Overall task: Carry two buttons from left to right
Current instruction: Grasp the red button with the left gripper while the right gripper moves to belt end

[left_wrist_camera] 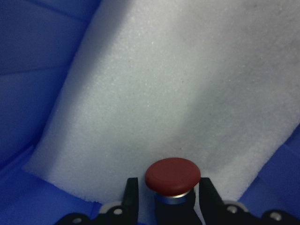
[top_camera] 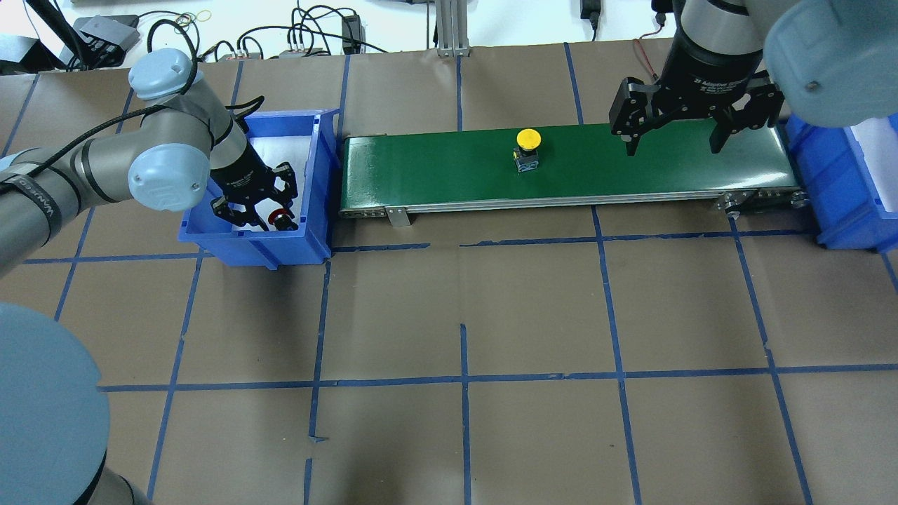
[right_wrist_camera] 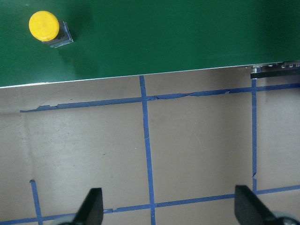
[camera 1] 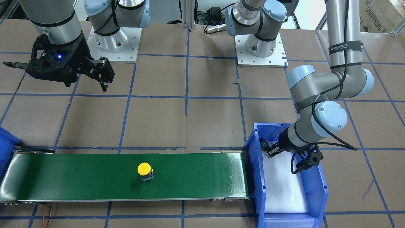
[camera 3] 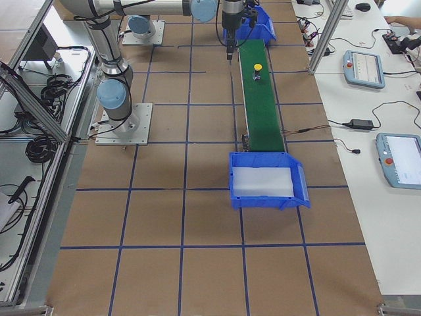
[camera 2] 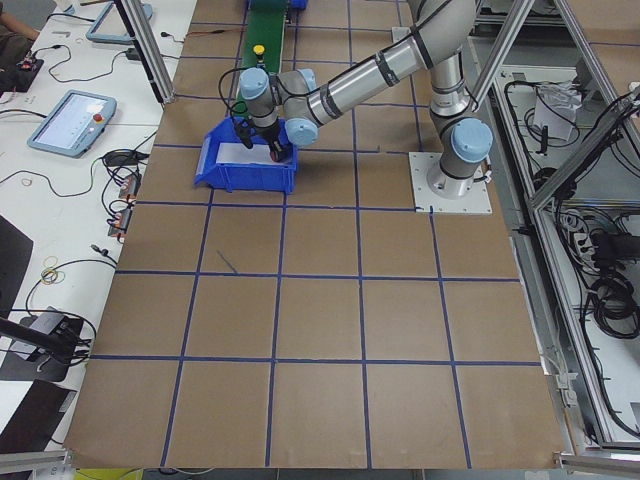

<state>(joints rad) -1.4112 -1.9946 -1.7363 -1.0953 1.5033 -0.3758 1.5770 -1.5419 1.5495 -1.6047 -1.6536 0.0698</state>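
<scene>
red button (left_wrist_camera: 172, 176) low in the left wrist view, cap up, dark body between the two fingers of the left tool (left_wrist_camera: 167, 190); tool part open, not yet pinching that body; white foam (left_wrist_camera: 187, 93) behind, blue wall of the left bin (left_wrist_camera: 37, 56) to the side; cannot tell whether lifted off the foam or resting on it.

from the right wrist: yellow button (right_wrist_camera: 46, 28) upright on the green belt (right_wrist_camera: 178, 42), in the view's upper left corner; right tool (right_wrist_camera: 171, 208) spread wide, gripping nothing, above the brown worktop (right_wrist_camera: 84, 154) and its blue tape lines (right_wrist_camera: 146, 140), beside the belt's edge.

overhead: yellow button about midway along the green belt; left bin just beside one end of it, right bin (top_camera: 817, 189) at the other; left arm bent down into the left bin, red cap showing at the tool's fingers near the bin's front wall; right tool hanging over the right part of the belt, fingers wide, well apart from the yellow button.

facing the robot, sides swapped: left tool inside the bin at the view's right, red button hidden; right tool high at the upper left; yellow button alone on the belt, near its middle.

from the left end: near arm reaching down into the left bin; belt running away behind it, yellow cap a small dot on it.

from the right end: right bin nearest, lined with white foam; belt beyond it, yellow button standing past its middle.
</scene>
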